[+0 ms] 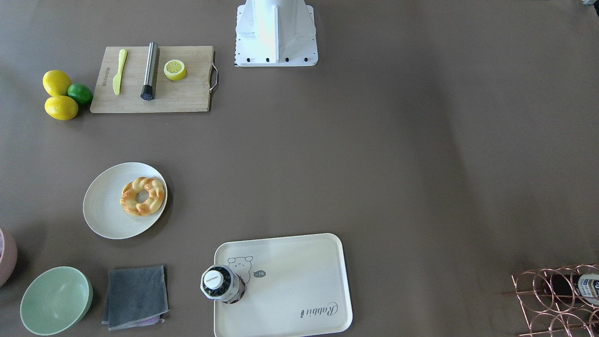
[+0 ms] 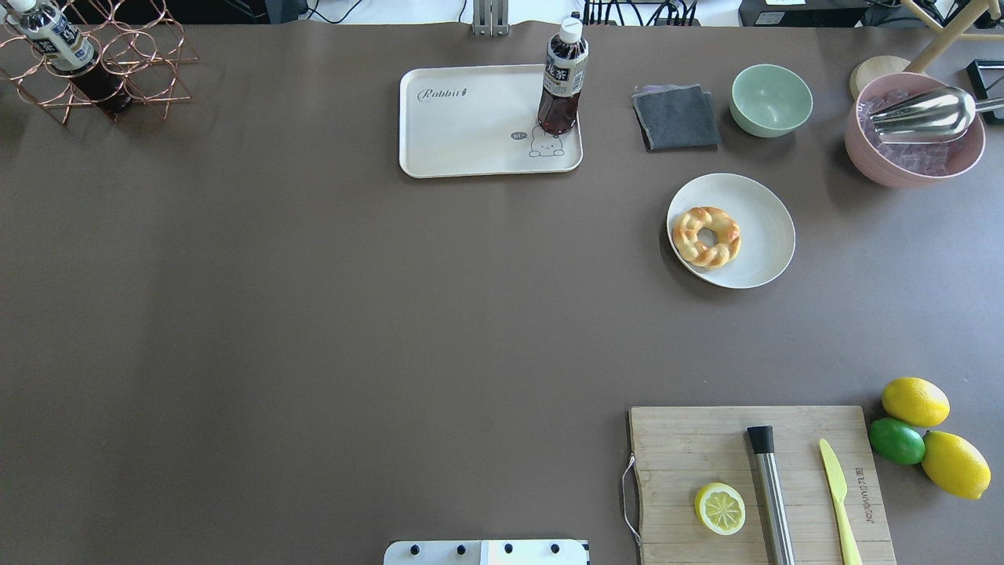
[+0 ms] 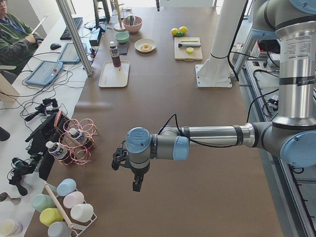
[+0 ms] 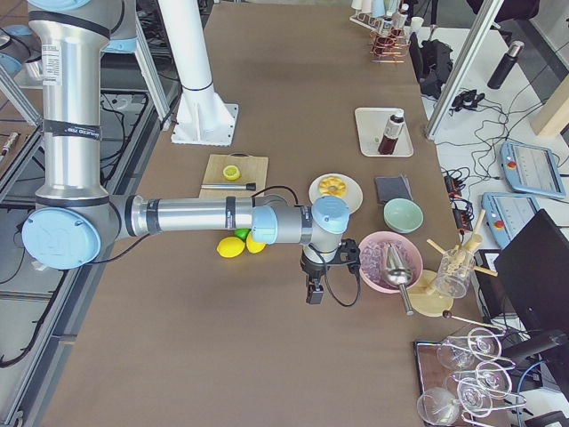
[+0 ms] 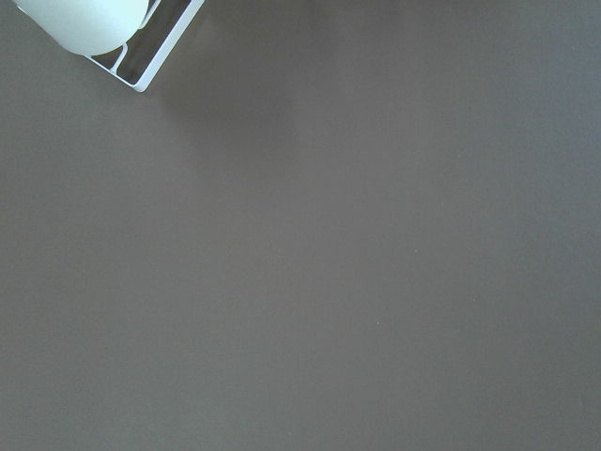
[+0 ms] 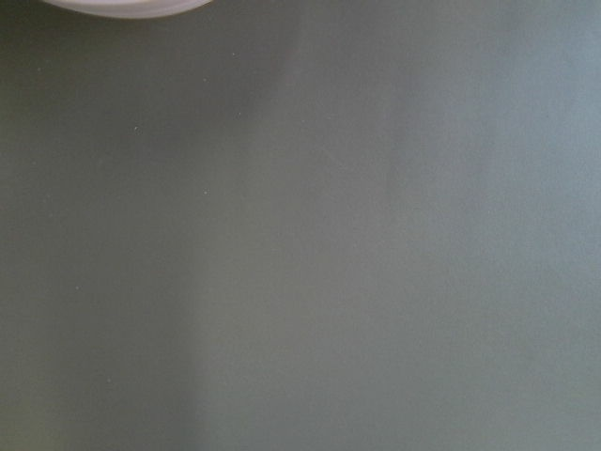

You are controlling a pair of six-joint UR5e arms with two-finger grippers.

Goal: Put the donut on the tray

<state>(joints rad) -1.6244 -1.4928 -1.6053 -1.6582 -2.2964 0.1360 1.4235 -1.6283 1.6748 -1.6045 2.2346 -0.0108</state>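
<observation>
Donut (image 1: 142, 196): one, on one plate (image 1: 104, 219); tray (image 1: 299, 276): one

Left gripper (image 3: 137, 185) and right gripper (image 4: 314, 294) show only in side views, open/closed state unreadable; front view's edges crop the pink bowl (image 1: 6, 256) and wire bottle rack (image 1: 557, 299); overhead's bottom edge crops the cutting board (image 2: 690, 455).
</observation>
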